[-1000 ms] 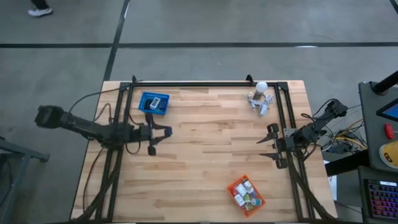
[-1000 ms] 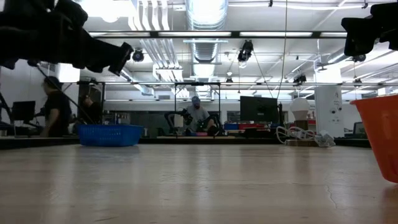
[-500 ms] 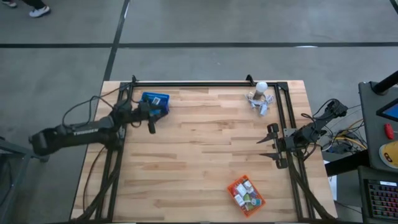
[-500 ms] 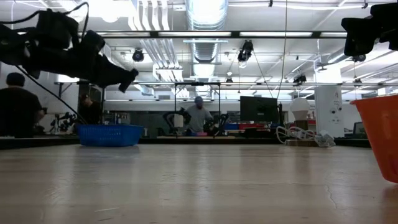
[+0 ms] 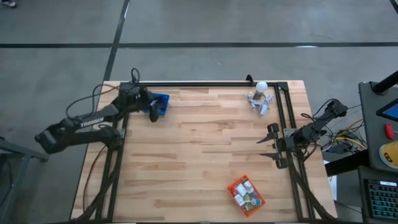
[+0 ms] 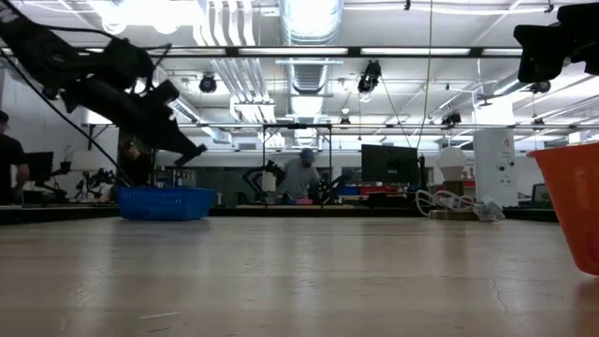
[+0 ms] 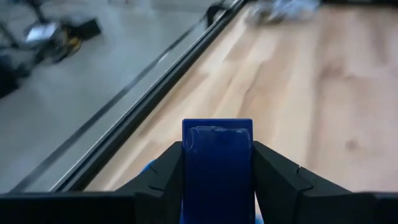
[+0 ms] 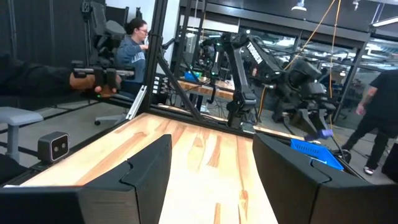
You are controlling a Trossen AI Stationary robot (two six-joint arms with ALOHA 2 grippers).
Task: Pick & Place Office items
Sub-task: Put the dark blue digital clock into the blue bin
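left gripper (image 5: 153,114), jaws part-closed on a blue block (image 7: 217,163), is held just above the blue basket (image 5: 161,103) at table's far-left corner; right gripper (image 5: 268,143), jaws apart & empty, is parked at right edge, w/ remaining office items (image 5: 246,193) piled in orange basket (image 5: 234,186) nearer front.
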